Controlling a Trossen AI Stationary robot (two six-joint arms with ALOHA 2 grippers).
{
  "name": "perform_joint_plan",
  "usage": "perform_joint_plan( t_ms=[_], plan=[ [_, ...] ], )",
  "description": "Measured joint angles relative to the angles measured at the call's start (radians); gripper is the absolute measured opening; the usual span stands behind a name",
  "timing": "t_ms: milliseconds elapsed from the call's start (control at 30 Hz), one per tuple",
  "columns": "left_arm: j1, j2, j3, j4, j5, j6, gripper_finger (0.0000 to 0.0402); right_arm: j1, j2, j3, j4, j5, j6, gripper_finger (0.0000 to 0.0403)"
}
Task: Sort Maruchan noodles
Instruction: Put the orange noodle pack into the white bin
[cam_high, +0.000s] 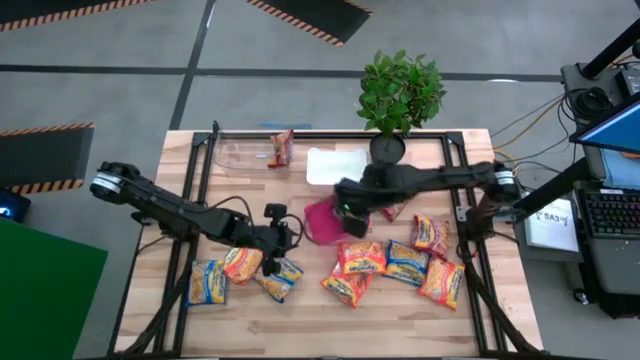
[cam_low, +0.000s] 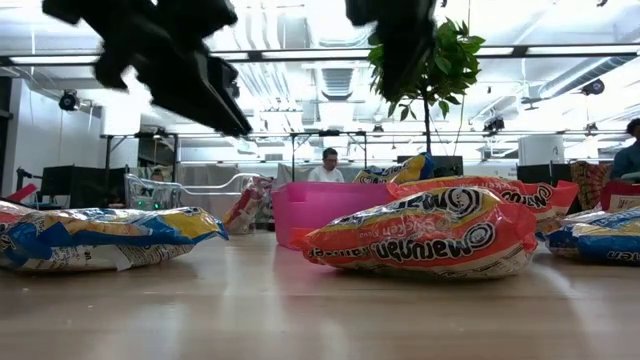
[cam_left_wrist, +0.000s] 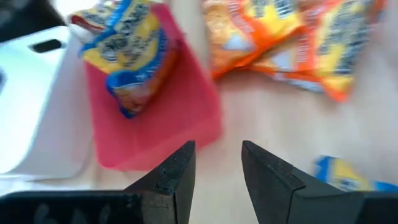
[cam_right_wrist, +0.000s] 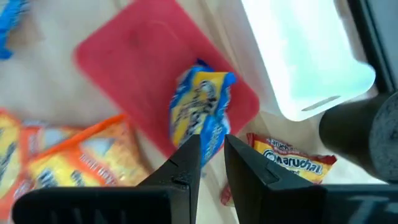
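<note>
Shallow red plastic tray (cam_right_wrist: 130, 68), mid-table: blue-and-yellow crinkly noodle packet (cam_right_wrist: 196, 115) over it, pinched by right gripper (cam_right_wrist: 211, 155). Beside tray: left gripper (cam_left_wrist: 217, 165), parted, empty.

The crinkly orange plastic noodle packet (cam_low: 420, 238) lying nearest on the tabletop in the low view carries the brand "Maruchan" in dark letters, printed upside down as it lies; smaller print beside it is too blurred to read. In the right wrist view, the orange-and-yellow plastic packet (cam_right_wrist: 292, 163) beside the white tray shows "Maruchan" in dark lettering. Print on the other packets cannot be read.
</note>
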Motion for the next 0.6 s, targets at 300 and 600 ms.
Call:
perform_joint_plan(
  t_ms=[300,600],
  plan=[
    [-0.180,-0.116,0.062,-0.171,-0.138,-0.148,0.0113,0.193,-0.169,-0.184,0.062,0.031,0.067,0.0061],
    [-0.294,-0.225,0.052,-0.134,-0.321,-0.138,0.0113,0.296,-0.319,-0.497,0.344,-0.081,0.082,0.0062]
  ],
)
